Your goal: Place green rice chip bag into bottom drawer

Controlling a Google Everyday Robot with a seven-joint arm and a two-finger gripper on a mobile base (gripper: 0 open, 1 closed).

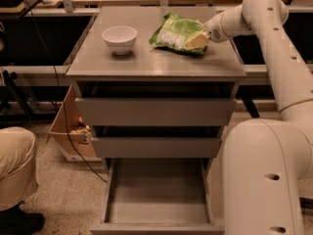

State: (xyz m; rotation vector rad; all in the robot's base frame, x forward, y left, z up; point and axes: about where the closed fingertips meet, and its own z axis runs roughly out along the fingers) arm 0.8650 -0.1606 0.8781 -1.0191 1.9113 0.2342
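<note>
The green rice chip bag (pixel 177 33), light green foil with a white panel, lies on the grey cabinet top (pixel 146 62) right of centre. My gripper (pixel 197 41) is at the bag's right edge, touching or overlapping it, on the end of the white arm that reaches in from the right. The bottom drawer (pixel 157 218) is pulled out below, a shallow grey tray with nothing in it. The two drawers above it are slightly open.
A white bowl (pixel 119 38) stands on the cabinet top, left of the bag. My white base (pixel 266 180) fills the lower right beside the drawer. A cardboard box (pixel 68 131) and a person's knee (pixel 17 165) are at the left.
</note>
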